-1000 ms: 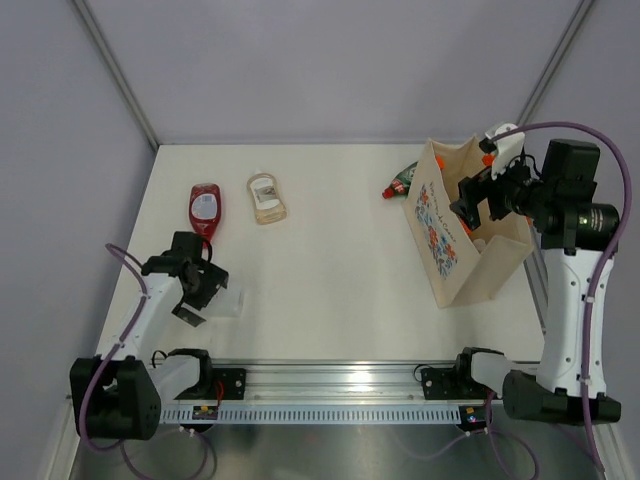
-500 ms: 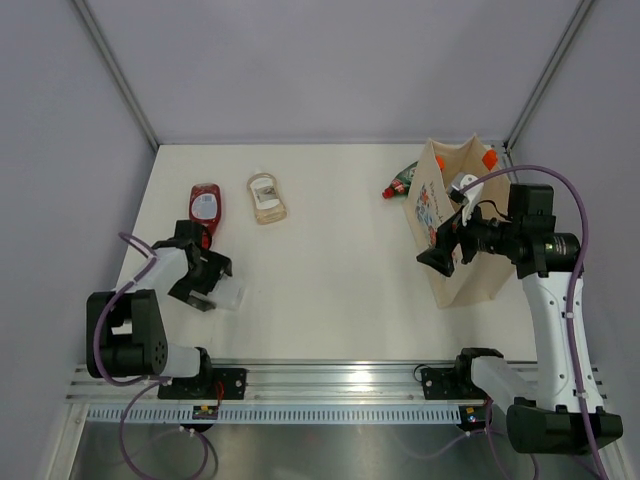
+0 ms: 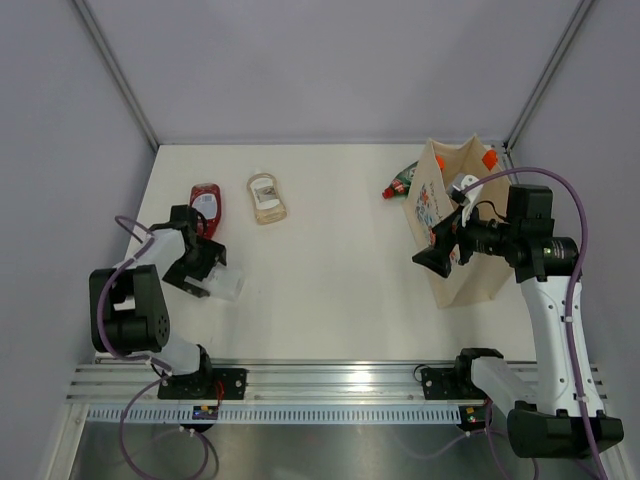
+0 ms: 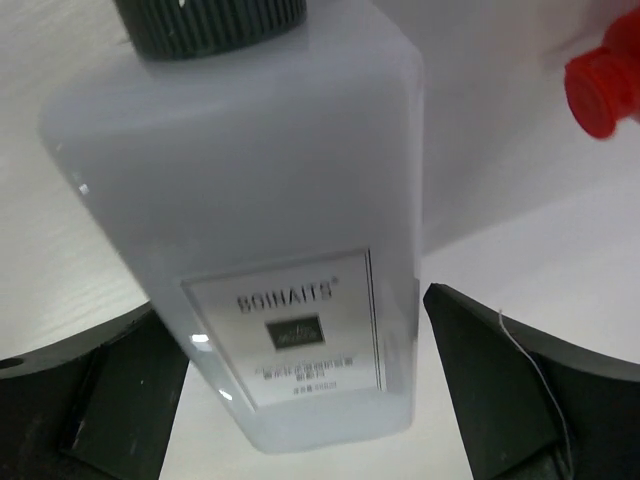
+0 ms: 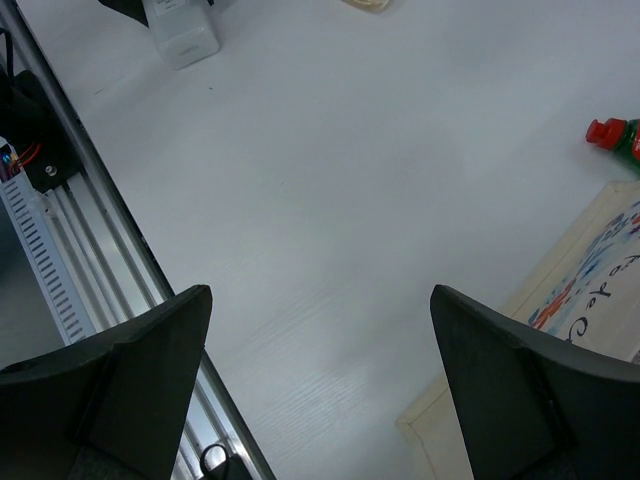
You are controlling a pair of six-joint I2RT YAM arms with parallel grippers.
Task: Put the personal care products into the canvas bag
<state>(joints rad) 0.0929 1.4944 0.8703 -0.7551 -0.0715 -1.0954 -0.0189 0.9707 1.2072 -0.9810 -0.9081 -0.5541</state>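
A clear whitish bottle (image 4: 270,200) with a dark cap and a silver label lies on the table between the fingers of my left gripper (image 4: 290,390). The jaws stand open on either side of it. From above, this bottle (image 3: 227,284) sits just beyond the left gripper (image 3: 205,270). A red bottle (image 3: 206,205) and a pale-yellow clear bottle (image 3: 266,197) lie farther back. A green red-capped bottle (image 3: 402,181) rests beside the canvas bag (image 3: 470,270). My right gripper (image 3: 434,260) hovers open and empty in front of the bag's printed side (image 5: 600,290).
The metal rail (image 3: 330,385) runs along the near edge, also at the left of the right wrist view as the rail (image 5: 70,240). The red bottle's cap (image 4: 605,90) shows just past the left gripper. Grey walls enclose the table.
The right arm came down from over the bag's mouth to its printed side. The left arm folded back and turned its gripper onto the whitish bottle, which shifted slightly away from the rail.
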